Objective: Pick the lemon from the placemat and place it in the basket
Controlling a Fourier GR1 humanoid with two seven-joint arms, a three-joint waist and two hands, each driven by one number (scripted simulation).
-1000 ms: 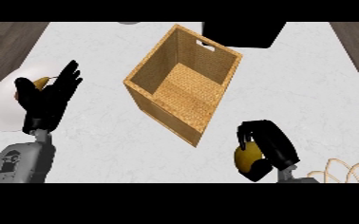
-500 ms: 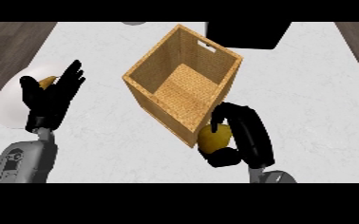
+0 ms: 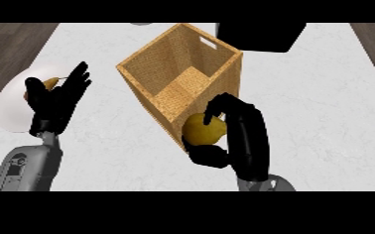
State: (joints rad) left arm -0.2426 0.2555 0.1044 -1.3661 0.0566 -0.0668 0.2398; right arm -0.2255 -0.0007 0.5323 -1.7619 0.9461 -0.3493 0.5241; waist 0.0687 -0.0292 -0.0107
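Yellow lemon (image 3: 200, 129) sat in the right hand (image 3: 247, 140), fingers curled round it, just beside the basket (image 3: 156, 58). It looked mid-carry. Next: lift over the rim, then let go. The left hand (image 3: 53, 102) rested open.

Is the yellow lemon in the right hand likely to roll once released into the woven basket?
Probably yes: the yellow lemon looks round and smooth. The tall walls of the woven basket should contain it. It seems rigid: no dent shows under the curled right hand.
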